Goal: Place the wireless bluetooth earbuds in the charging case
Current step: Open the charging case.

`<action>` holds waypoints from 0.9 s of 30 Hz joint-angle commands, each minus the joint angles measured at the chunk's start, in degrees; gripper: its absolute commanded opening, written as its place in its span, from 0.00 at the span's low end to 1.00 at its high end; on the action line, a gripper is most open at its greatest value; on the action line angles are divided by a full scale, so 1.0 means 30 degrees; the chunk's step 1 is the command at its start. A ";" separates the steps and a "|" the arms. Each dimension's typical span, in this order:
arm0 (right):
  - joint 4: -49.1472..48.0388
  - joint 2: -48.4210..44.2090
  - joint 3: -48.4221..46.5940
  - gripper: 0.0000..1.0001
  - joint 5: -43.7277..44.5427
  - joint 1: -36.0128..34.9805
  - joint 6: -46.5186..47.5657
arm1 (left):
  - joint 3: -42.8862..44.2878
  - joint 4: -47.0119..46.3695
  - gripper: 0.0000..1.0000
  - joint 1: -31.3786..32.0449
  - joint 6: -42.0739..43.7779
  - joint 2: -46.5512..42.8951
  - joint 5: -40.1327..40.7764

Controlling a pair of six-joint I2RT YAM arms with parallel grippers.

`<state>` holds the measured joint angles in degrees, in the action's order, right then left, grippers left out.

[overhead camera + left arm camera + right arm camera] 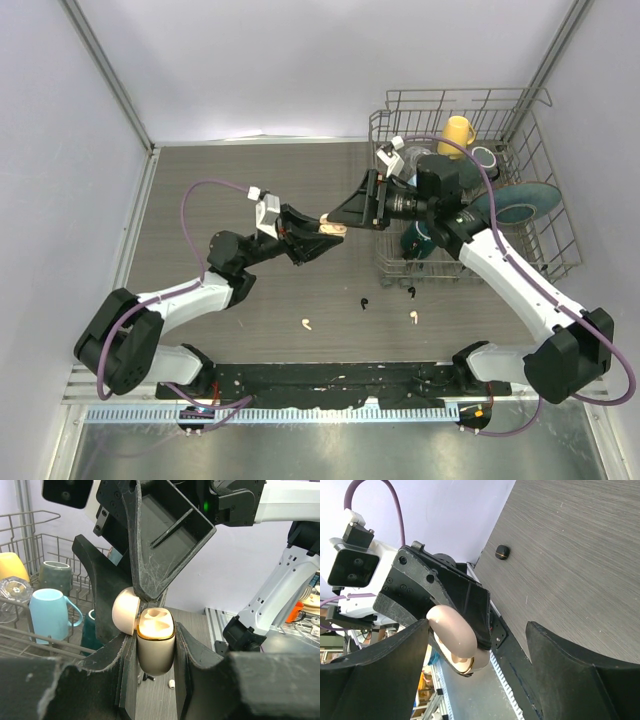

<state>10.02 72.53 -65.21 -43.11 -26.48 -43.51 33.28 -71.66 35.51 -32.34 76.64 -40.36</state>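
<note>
My left gripper is shut on the cream charging case and holds it above the table's middle. In the left wrist view the case stands upright between the pads with its lid swung open to the left and both sockets empty. My right gripper is open, and one finger touches the lid's hinge side. In the right wrist view the lid rests against my left finger. Two cream-white earbuds and two black earbuds lie on the table.
A wire dish rack at the back right holds a yellow mug, a teal plate and more cups. A small black object lies on the table. Walls stand on both sides.
</note>
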 commanded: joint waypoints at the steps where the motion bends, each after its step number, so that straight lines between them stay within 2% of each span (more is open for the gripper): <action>1: -0.1143 -0.0414 0.0116 0.87 -0.0072 0.0125 -0.0673 | -0.0221 -0.5645 0.00 0.0205 0.0845 -0.0615 0.0179; 5: -0.1260 -0.1266 0.0145 0.93 0.0015 0.0125 -0.1053 | -0.0604 -0.5616 0.00 0.0205 0.1550 -0.0586 0.1089; 14: -0.1700 -0.1736 0.1198 0.93 -0.0570 0.0125 -0.2138 | -0.0604 -0.5616 0.00 0.0176 0.2429 -0.0615 0.1821; 22: -0.1787 -0.1708 0.1785 0.81 -0.0805 0.0125 -0.2606 | -0.0546 -0.5645 0.00 0.0205 0.2840 -0.0733 0.1940; 27: -0.3310 -0.1444 0.2604 0.75 -0.1127 0.0126 -0.4212 | -0.0399 -0.5645 0.00 0.0205 0.2810 -0.0820 0.1471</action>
<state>5.91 68.58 -58.98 -44.53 -26.24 -51.59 31.42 -73.71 35.90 -25.26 75.99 -35.64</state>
